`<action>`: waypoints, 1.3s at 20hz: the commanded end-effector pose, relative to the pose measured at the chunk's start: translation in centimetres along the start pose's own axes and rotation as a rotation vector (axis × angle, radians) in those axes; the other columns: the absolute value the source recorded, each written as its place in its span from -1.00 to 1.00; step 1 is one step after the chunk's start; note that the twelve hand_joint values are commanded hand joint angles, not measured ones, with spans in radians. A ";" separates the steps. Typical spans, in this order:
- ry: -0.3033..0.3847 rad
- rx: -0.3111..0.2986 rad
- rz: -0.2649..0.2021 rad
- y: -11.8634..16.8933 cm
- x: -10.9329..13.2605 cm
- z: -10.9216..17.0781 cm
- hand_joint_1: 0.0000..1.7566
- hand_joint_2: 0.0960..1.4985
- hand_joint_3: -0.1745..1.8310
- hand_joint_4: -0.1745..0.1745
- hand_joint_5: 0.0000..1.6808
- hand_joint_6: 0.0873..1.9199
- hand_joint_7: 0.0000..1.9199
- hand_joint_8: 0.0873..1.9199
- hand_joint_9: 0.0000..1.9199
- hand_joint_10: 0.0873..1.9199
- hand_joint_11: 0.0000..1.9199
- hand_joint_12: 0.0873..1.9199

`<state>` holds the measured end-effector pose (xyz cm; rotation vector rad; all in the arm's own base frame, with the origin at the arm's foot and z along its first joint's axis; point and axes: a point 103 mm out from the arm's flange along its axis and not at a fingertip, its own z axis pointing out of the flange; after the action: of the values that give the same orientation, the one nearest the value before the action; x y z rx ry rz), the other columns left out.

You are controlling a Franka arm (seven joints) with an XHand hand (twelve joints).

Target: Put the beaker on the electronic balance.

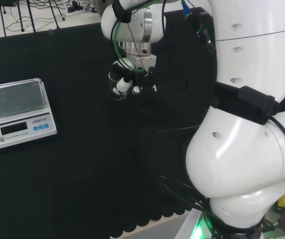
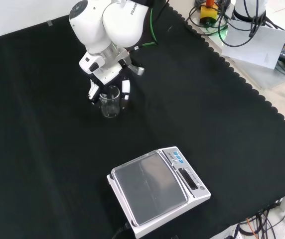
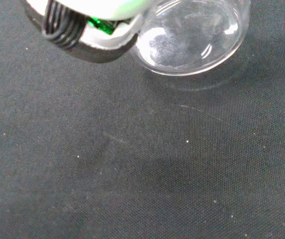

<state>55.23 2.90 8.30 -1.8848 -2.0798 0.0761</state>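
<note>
Beaker [image 2: 110,102] of clear glass stands upright on the black cloth [image 2: 43,164], right under the arm's wrist, and it looks empty from where the front view catches it. The hand [image 2: 107,84] has its black and white fingers [image 2: 125,93] reaching down on both sides of the glass, one on the left in the front view and one on the right, with the beaker between them. They seem curled in around it, though the glass is so clear that I cannot swear every finger touches. In the head view the same hand [image 1: 130,79] hangs below the white link with green and red cables running to it, and the beaker is hard to make out there among the fingers. The wrist view looks past a blurred bit of the hand [image 3: 77,25] at the round glass base [image 3: 192,37] resting on the cloth.

The electronic balance [image 2: 157,191] sits well apart from the beaker, nearer the front camera and a little to the right in that view; in the head view the balance [image 1: 19,112] is off at the left side of the cloth. Its steel pan [image 2: 150,188] is bare
</note>
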 end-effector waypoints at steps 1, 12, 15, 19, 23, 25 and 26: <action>0.017 -0.012 -0.008 0.1 0.2 -1.2 0.26 0.40 -0.53 -1.00 -0.08 0.39 -0.30 0.53 -0.01 0.28 0.17 0.02; -0.006 -0.062 -0.053 -0.9 2.7 -6.8 0.32 0.41 -0.52 0.11 -0.12 0.41 -0.18 0.47 0.00 0.30 0.17 0.02; -0.022 -0.070 -0.113 -0.7 5.4 -8.4 0.32 0.39 -0.48 0.10 -0.11 0.40 -0.17 0.47 0.01 0.30 0.16 0.03; -0.034 -0.073 -0.170 -0.5 10.5 -10.0 0.32 0.36 -0.45 0.10 -0.10 0.40 -0.16 0.46 0.02 0.29 0.16 0.03; -0.038 -0.064 -0.214 -0.4 16.9 -9.9 0.33 0.34 -0.43 0.09 -0.10 0.39 -0.15 0.46 0.03 0.28 0.15 0.04; -0.042 -0.055 -0.251 -0.3 20.4 -9.5 0.33 0.32 -0.42 0.07 -0.10 0.39 -0.14 0.45 0.03 0.28 0.14 0.05; -0.045 -0.047 -0.267 -0.2 21.9 -9.2 0.33 0.32 -0.41 0.06 -0.09 0.39 -0.14 0.45 0.04 0.28 0.14 0.05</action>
<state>56.79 14.28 20.24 -1.7255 -2.2991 -0.0166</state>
